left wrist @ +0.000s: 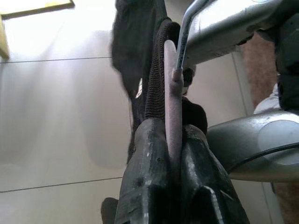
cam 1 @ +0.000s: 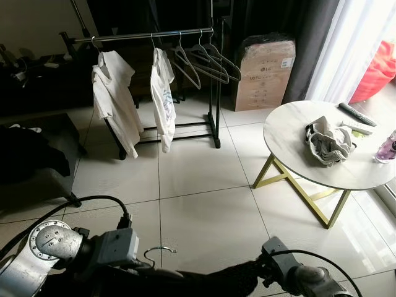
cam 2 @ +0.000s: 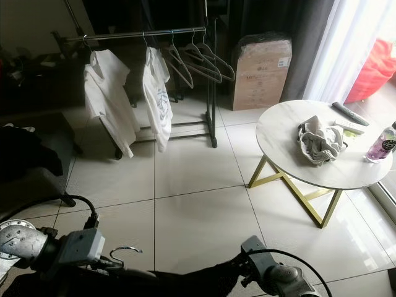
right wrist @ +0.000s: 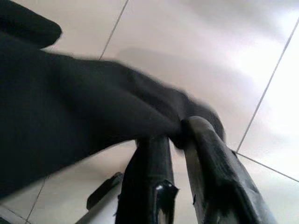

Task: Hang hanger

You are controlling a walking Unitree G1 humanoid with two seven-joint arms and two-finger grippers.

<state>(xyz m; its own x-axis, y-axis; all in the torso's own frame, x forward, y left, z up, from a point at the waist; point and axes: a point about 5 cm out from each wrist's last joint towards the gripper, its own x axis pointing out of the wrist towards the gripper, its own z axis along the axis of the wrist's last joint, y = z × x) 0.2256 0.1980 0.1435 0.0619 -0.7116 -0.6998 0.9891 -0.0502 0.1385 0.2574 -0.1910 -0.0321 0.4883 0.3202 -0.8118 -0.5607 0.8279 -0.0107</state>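
Low down, left gripper (left wrist: 170,140) clamping hanger (left wrist: 172,93), dark garment (cam 1: 204,279) cut off

Silver left arm (cam 1: 37,257) with screw-ringed joint disc, grey wrist box, looping black cable; scuffed, possibly worn black fingers (left wrist: 149,186).

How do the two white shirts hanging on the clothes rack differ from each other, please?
The left white shirt hangs nearly face-on, broad and plain, slanting down toward the right. The right white shirt is turned more edge-on, looks narrower, hangs straighter and carries a faint bluish print. Both are white, short-sleeved and hang on hangers from the same rail.
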